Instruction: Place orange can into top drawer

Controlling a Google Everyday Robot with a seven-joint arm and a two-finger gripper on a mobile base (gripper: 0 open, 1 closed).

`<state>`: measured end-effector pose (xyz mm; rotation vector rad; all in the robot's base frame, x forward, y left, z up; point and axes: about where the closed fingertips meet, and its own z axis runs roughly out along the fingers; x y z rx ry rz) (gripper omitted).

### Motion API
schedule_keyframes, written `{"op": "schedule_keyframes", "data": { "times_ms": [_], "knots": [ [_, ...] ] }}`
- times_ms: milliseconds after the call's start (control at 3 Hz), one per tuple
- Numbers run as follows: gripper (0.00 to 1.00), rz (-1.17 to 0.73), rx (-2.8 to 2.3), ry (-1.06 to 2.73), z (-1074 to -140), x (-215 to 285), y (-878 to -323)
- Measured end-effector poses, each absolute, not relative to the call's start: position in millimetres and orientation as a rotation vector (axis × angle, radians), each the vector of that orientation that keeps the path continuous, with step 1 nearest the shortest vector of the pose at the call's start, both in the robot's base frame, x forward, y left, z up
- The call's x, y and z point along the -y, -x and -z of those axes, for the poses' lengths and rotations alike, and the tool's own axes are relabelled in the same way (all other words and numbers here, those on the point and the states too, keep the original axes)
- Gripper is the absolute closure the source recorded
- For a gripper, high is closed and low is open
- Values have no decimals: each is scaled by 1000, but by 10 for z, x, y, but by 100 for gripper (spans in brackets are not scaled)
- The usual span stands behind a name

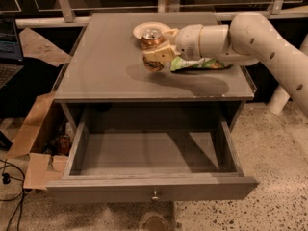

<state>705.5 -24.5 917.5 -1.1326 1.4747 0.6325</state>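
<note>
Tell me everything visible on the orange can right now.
Slim metal orange can, silver top with pull tab facing up, orange-brown side. Roughly upright over the front half of the cabinet top, just in front of a small white bowl. The tool grips its middle, leaving the base visible. Not yet in the open top drawer.

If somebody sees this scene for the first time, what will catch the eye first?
The big white arm reaches in from the right over the grey cabinet top, its gripper shut around the orange can. Below, the top drawer stands pulled wide open towards the camera.
</note>
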Motion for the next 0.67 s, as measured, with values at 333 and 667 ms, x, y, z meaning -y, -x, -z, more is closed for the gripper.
{"op": "schedule_keyframes", "data": {
  "times_ms": [333,667],
  "knots": [
    [100,-633,-1476,1135,-9328,477,-6801],
    [100,-616,-1470,1094,-9468,652,-6468]
  ]
}}
